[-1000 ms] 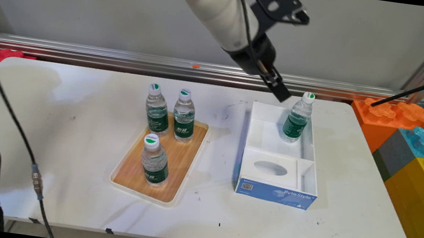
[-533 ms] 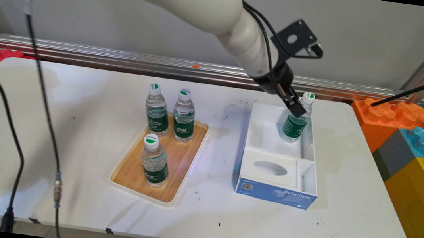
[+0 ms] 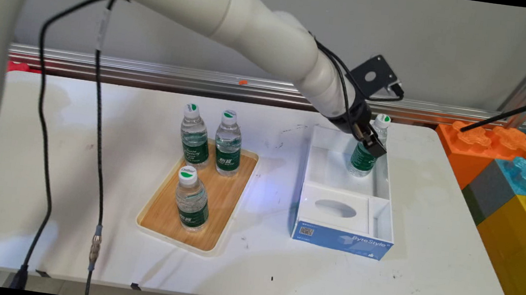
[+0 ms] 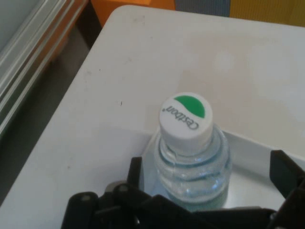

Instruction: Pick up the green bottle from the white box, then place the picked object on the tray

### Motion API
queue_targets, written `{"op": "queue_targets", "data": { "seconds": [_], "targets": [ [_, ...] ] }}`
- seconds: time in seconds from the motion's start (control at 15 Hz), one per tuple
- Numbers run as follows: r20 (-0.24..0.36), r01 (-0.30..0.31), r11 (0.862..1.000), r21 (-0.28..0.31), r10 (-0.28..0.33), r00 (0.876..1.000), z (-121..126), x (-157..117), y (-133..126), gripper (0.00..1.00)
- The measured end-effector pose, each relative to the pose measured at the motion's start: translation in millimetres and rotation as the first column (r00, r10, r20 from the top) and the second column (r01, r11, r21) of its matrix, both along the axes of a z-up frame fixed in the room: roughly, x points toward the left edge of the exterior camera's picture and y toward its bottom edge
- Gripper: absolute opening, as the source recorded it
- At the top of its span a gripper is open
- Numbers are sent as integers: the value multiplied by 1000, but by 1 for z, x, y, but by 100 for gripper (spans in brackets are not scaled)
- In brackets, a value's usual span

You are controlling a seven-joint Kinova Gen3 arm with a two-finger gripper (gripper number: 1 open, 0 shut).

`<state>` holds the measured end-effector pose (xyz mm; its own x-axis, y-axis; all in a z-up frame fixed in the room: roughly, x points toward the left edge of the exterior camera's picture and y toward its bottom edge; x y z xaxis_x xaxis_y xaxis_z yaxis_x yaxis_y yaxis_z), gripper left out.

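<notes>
Main view shows you the hand at the shoulder of a water bottle, which stands upright in the far compartment of the white box. In the hand view the fingers stand apart on both sides of the bottle's shoulder, so the hand is open and grips nothing; whether the pads touch the plastic, you cannot tell. I judge the step in hand is the approach for a grasp. The next move would ask you to close on the body below the cap and keep clear of the box's far wall. Well to the left of the box, a wooden tray on the desk carries three more bottles.
</notes>
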<state>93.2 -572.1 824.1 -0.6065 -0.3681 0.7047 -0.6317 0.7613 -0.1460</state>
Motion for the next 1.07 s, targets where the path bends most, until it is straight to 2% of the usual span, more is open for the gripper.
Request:
{"op": "queue_targets", "data": {
  "seconds": [0.47, 0.53, 0.8, 1.07],
  "targets": [
    [-24, 17, 1000, -15, -18, 1000, -36, -14, -20, 100],
    [-23, 18, 1000, -21, -19, 1000, -39, -14, -21, 0],
    [-11, 16, 999, -34, -16, 1000, -43, -13, -22, 0],
    [-19, 2, 999, -35, -3, 1000, -37, -12, -17, 0]
  ]
}}
